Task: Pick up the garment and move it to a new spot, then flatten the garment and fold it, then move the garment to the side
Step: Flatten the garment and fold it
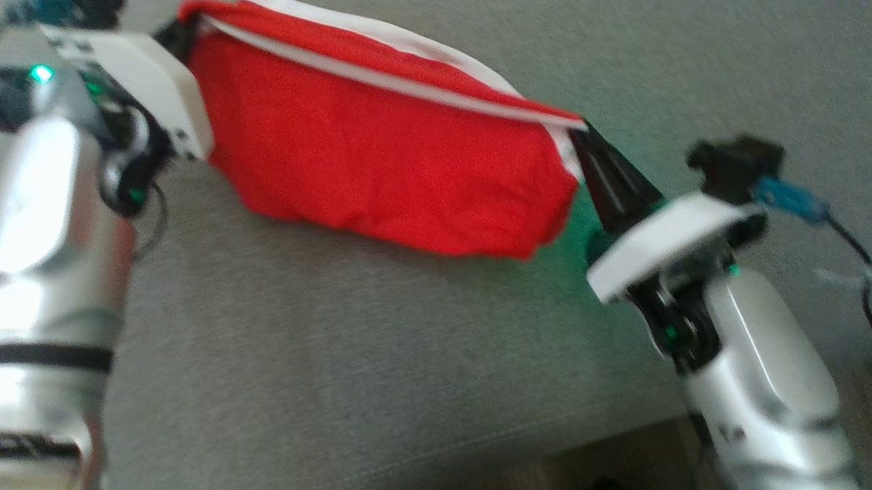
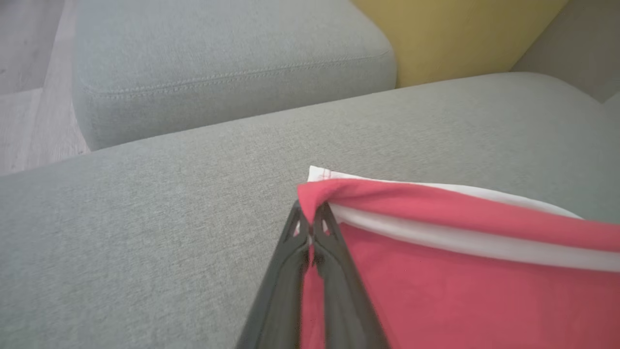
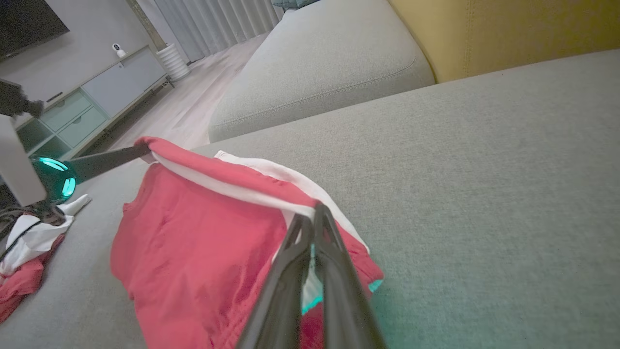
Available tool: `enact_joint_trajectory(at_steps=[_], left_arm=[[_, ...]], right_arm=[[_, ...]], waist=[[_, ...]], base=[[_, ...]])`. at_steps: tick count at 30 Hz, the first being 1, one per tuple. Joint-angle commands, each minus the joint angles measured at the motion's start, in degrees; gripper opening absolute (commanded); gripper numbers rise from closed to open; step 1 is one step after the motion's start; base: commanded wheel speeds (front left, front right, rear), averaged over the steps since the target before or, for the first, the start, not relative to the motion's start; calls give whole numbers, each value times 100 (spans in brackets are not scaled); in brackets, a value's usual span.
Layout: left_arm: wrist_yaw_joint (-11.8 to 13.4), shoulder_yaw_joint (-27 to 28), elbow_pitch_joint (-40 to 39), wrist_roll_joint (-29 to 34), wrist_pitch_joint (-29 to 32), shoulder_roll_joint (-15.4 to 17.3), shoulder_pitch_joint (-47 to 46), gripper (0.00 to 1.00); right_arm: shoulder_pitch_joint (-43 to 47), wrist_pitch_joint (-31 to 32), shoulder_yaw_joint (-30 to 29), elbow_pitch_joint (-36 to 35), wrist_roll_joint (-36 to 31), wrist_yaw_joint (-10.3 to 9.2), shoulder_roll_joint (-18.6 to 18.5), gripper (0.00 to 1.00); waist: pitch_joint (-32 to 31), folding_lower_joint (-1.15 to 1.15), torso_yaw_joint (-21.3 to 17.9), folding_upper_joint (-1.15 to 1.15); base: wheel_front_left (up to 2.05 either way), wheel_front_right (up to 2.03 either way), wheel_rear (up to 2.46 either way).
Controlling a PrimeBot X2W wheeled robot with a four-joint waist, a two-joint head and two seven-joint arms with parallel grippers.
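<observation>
A red garment with white trim (image 1: 381, 163) hangs stretched between my two grippers above the grey sofa seat (image 1: 345, 358), its lower edge sagging onto the cushion. My left gripper (image 1: 181, 33) is shut on the garment's left top corner; in the left wrist view its fingers (image 2: 310, 223) pinch the red fold (image 2: 436, 252). My right gripper (image 1: 585, 138) is shut on the right top corner, and in the right wrist view its fingers (image 3: 312, 228) clamp the white-edged hem of the garment (image 3: 203, 242). The left gripper (image 3: 140, 152) also holds the far corner there.
A second grey cushion (image 3: 319, 72) and a yellow cushion (image 3: 508, 29) lie beyond the seat. Another red and white cloth (image 3: 29, 252) lies crumpled at the seat's left. The sofa's front edge (image 1: 472, 442) meets wooden floor; a cabinet (image 3: 82, 102) stands farther off.
</observation>
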Motion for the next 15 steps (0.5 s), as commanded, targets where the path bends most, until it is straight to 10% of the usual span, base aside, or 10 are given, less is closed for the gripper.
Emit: enact_joint_trajectory(at_steps=[1, 7, 8, 9, 10, 11, 15], left_arm=[[-6, 145, -40, 49, -17, 324, -302, 0], [-39, 141, 1114, 14, -113, 436, -1041, 0], [-48, 136, 1257, -1, -165, 440, -1115, 0], [-52, 158, 1397, -39, -236, 429, -1178, 27], [-50, 178, 1527, -67, -316, 412, -1230, 85], [-51, 180, 1650, -80, -389, 395, -1261, 100], [5, 162, 1924, -58, -971, 330, -1265, 100]], right_arm=[[-207, -66, 120, -84, 98, 18, 63, 0], [-1104, -354, 678, 792, 512, 18, 131, 0], [-1204, -418, 762, 917, 566, 18, 138, 13], [-1286, -482, 838, 1046, 613, 18, 139, 49], [-1352, -563, 903, 1148, 673, 18, 142, 100], [-1409, -694, 953, 1225, 701, 18, 129, 100], [-1466, -1303, 1103, 1434, 602, 18, -12, 100]], waist=[[317, 0, -338, 0], [573, 0, -652, 0], [589, 0, -676, 0], [597, 0, -686, 0], [605, 0, -685, 0], [602, 0, -676, 0], [515, 0, -552, 0]], base=[[0, 0, 0], [0, 0, 0], [0, 0, 0], [0, 0, 0], [0, 0, 0], [0, 0, 0], [0, 0, 0]])
